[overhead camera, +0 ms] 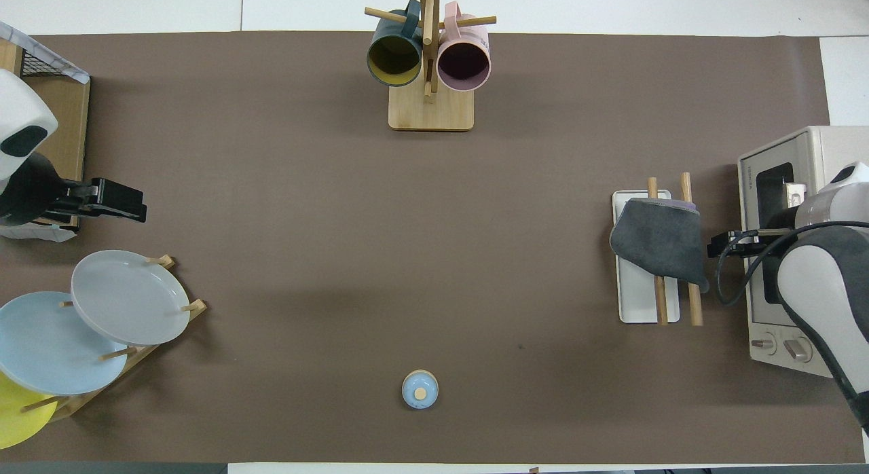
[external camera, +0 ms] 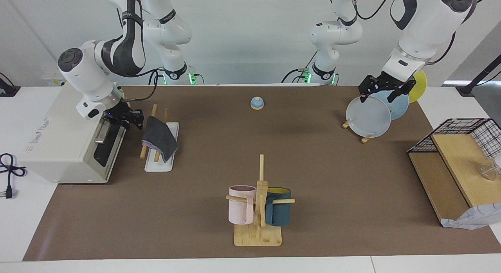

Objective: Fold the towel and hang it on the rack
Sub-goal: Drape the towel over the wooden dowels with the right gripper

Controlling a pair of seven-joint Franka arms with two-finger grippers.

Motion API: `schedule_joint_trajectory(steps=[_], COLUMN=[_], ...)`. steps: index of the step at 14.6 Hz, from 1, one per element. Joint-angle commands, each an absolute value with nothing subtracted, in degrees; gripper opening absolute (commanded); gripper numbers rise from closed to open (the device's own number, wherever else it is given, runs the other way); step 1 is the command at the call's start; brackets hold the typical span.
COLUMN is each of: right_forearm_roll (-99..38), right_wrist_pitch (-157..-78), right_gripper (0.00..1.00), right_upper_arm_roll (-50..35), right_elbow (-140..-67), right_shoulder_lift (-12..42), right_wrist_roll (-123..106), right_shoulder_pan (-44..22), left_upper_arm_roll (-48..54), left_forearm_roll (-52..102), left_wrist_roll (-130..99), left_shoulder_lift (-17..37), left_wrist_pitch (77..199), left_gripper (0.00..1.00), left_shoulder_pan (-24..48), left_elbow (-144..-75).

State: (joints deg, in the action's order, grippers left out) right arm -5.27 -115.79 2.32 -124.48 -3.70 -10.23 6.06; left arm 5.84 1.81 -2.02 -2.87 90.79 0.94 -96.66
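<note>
On the table (external camera: pixel 336 187) stand one rack (external camera: pixel 162 148) with two wooden rods, one towel (external camera: pixel 159 137), one toaster oven (external camera: pixel 58 144), one mug tree (external camera: pixel 258 210) with two mugs, one plate stand (external camera: pixel 366 138) with three plates, one small blue bell (external camera: pixel 257 103) and one wire basket (external camera: pixel 469 134) on a wooden shelf.

The towel is folded, dark grey side out with a thin purple edge showing, and drapes over both rods of the rack, hanging down on each side. The rack sits just beside the toaster oven, toward the right arm's end of the table.

The right pincer (external camera: pixel 133 120) hangs between the toaster oven and the rack, just beside the towel's edge; its fingers stand parted and nothing is gripped, the towel lying free of it. In the overhead view the right pincer (overhead camera: pixel 721 245) shows hardly any gap to the cloth (overhead camera: pixel 660 242).

The left pincer (external camera: pixel 385 91) waits between the plate stand and the wooden shelf, fingers spread wide and empty.
</note>
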Motion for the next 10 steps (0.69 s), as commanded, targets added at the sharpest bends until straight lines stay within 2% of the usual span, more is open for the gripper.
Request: schedule_joint_trajectory(steps=[1, 6, 10], right_forearm_roll=[-3.52, 1.75, 2.55], right_wrist_pitch=[-111.73, -97.23, -86.96], right_gripper=[1.00, 1.00, 1.00], right_upper_arm_roll=[2.64, 2.55, 2.55], right_elbow=[-118.94, -103.04, -93.19], right_shoulder_lift=[-1.59, 1.40, 0.97], right_wrist_roll=[-11.60, -10.64, -9.41], right_shoulder_pan=[5.46, 2.38, 1.06], left_upper_arm_roll=[5.63, 5.63, 5.63], left_forearm_roll=[0.79, 0.79, 0.79], left_wrist_roll=[-1.58, -1.67, -1.67], left_shoulder_lift=[-3.87, -3.87, -3.87], left_wrist_pitch=[92.02, 92.02, 92.02], left_gripper=[1.00, 1.00, 1.00], left_shoulder_pan=[0.79, 0.70, 0.70], left_elbow=[-97.91, -97.91, -97.91])
